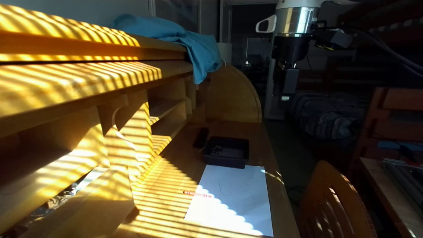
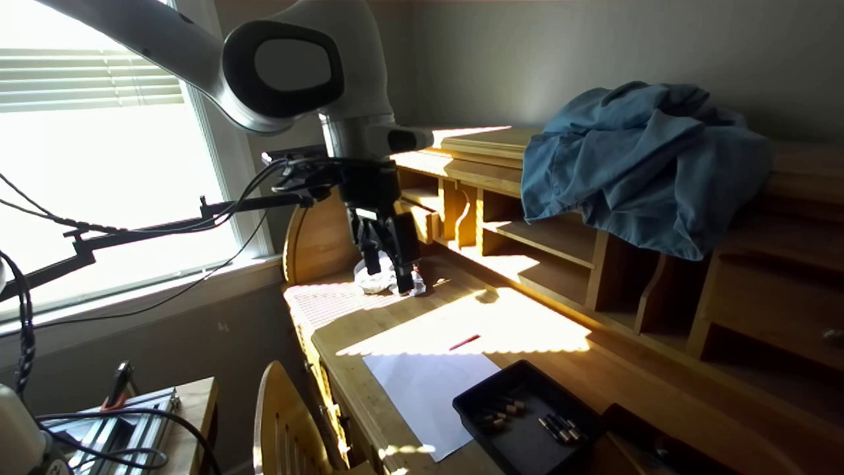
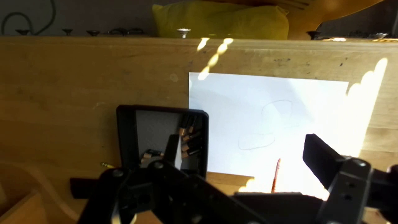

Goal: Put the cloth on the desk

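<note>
Grasping the cloth (image 2: 639, 158) likely calls for the gripper (image 3: 242, 144), spread wide and empty, to straddle a hanging fold (image 2: 682, 231) squarely.

An exterior view looks along the desk (image 1: 162, 185), close beside the shelf ledge (image 1: 99, 71); an exterior view faces the window (image 2: 99, 171) from the opposite end. Wrist view: downward, desk's front edge uppermost. All share the paper sheet (image 3: 248, 118).

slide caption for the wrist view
Open gripper above the desk, where paper and a tray of batteries lie.
</note>
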You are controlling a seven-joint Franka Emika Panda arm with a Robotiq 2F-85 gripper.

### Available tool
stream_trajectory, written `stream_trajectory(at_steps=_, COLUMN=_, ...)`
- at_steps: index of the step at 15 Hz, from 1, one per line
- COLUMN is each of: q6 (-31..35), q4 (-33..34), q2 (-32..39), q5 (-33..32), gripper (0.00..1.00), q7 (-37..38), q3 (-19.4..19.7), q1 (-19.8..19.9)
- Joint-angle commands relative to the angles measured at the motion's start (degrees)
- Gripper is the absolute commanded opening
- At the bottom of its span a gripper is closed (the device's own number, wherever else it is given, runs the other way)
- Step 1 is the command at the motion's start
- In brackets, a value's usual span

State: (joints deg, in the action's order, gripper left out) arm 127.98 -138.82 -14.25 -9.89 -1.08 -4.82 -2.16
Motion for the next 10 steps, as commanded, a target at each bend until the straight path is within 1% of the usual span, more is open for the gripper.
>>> stream_trajectory(at_steps=1, q6=4.5, q4=0.5, q2=0.3, q5=-4.4, gripper=1.0, q7=2.0, q3=0.6, q1=1.7)
stream_trajectory(at_steps=3, q6=7.8, q4=0.5, q2=0.0, q5=-7.2, gripper=1.0, q7=3.6, q3=0.8, q1=3.0)
stream_trajectory(at_steps=6, q6=13.1, q4=0.9, q2=0.3, q5=-10.4, gripper=1.0, q7=4.2, q3=1.7, q1=4.9)
stream_trajectory(at_steps=7, q6=14.4, q4=1.1, q2=0.4, q5=-10.6, gripper=1.0, q7=4.3, q3=2.0, q1=5.3)
stream_trajectory(at_steps=8, q6=14.5, q4=1.0, q2=0.2, q5=-10.3, gripper=1.0, q7=4.7, q3=2.0, q1=5.5)
stream_trajectory(at_steps=9, q6=13.1, q4=0.6, q2=0.0, q5=-8.3, gripper=1.0, q7=2.7, q3=2.2, q1=4.6)
stream_trajectory(at_steps=10, q6=13.6, q4=0.6, q2=0.0, q5=-8.3, gripper=1.0, q7=2.7, q3=2.4, q1=4.9)
